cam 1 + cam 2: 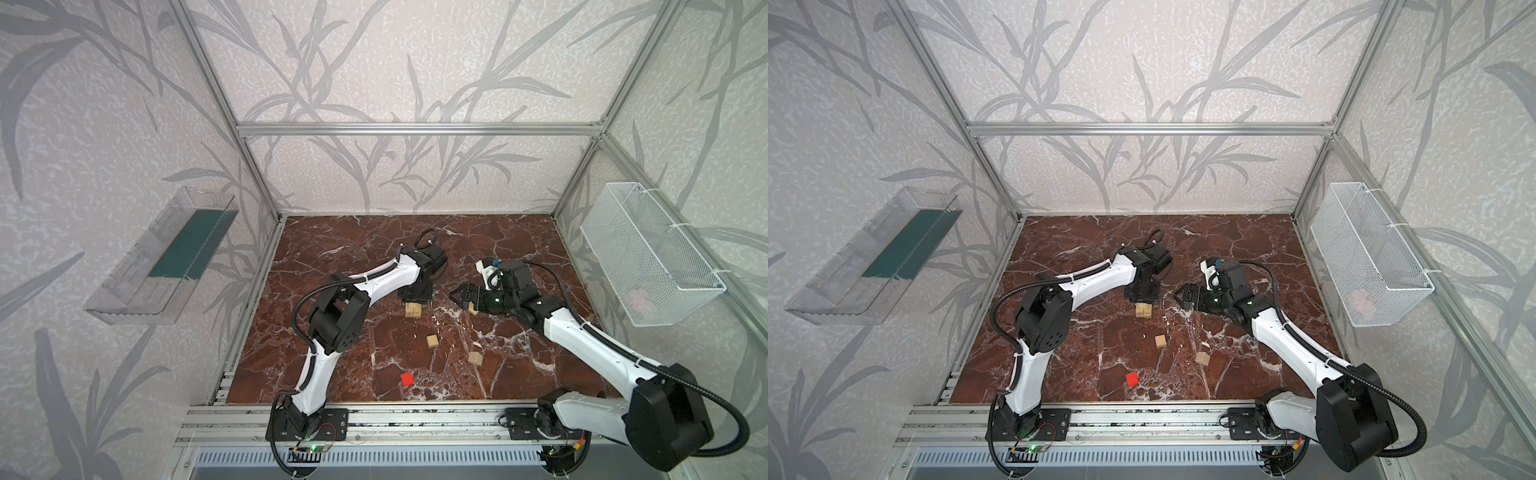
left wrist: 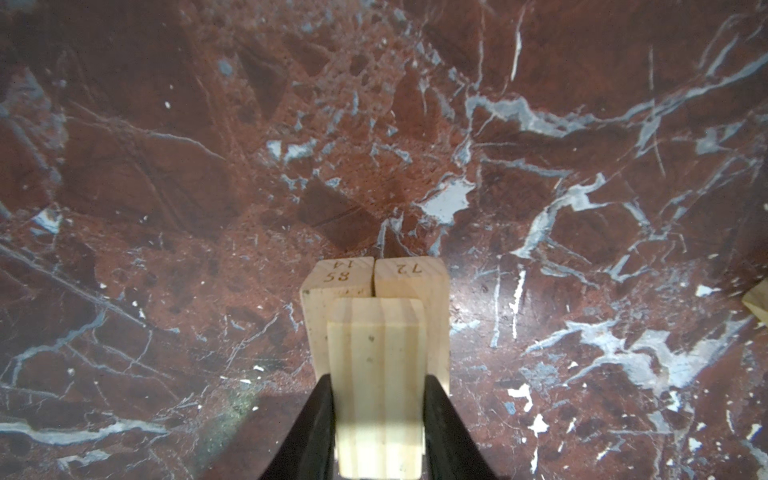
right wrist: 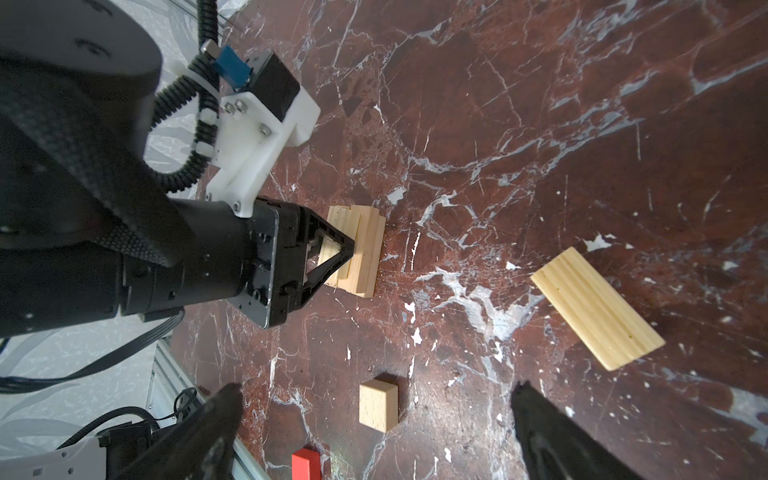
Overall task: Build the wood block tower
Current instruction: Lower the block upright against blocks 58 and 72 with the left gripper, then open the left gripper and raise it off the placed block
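Note:
The tower [image 1: 413,309] [image 1: 1143,309] is a low stack of pale bars at mid-table. In the left wrist view one bar [image 2: 378,365] lies on two side-by-side bars [image 2: 409,276]. My left gripper [image 2: 378,378] [image 1: 415,297] points down over it, its fingers [image 2: 320,424] close along both sides of the top bar; contact is unclear. My right gripper [image 3: 377,388] [image 1: 457,296] hovers open and empty, to the right. A loose bar [image 3: 596,309] lies below it. Two pale cubes [image 1: 432,341] [image 1: 475,358] and a red cube [image 1: 407,378] [image 3: 306,463] sit nearer the front.
The floor is red-brown marble [image 1: 498,249] inside an aluminium frame. A clear plastic bin [image 1: 162,262] hangs on the left wall and a white wire basket [image 1: 648,253] on the right wall. Both arm bases stand on the front rail [image 1: 415,415].

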### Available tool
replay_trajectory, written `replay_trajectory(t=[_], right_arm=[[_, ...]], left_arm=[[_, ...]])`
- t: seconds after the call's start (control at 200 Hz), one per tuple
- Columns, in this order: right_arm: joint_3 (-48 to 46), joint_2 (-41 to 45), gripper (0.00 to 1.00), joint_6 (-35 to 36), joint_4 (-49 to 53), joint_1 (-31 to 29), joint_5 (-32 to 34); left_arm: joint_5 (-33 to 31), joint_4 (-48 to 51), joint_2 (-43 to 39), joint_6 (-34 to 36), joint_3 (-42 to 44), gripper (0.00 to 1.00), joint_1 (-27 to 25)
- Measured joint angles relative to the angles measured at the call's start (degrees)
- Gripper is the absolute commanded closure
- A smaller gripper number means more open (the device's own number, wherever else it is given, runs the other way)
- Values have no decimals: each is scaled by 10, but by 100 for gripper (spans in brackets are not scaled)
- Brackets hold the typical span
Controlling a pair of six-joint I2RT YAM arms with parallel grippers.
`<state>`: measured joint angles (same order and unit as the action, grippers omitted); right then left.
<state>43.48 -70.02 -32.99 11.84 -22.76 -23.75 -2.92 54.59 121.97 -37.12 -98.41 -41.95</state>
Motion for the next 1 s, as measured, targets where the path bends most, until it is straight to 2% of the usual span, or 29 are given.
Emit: replay_trajectory(t=[0.145, 0.65, 0.855, 1.0], right_arm=[[0, 0, 1, 0, 0, 2, -3], [8, -2, 1, 15, 23, 10, -1], [61, -42, 1, 43, 70, 15, 17], [95, -91, 1, 71, 99, 15, 40]], left_arm=[[1, 0, 0, 0, 0, 65, 0], [2, 2, -8, -1, -5, 36, 0], [-5, 1, -54, 2, -6, 28, 0], [-9, -24, -125, 13, 24, 24, 0]])
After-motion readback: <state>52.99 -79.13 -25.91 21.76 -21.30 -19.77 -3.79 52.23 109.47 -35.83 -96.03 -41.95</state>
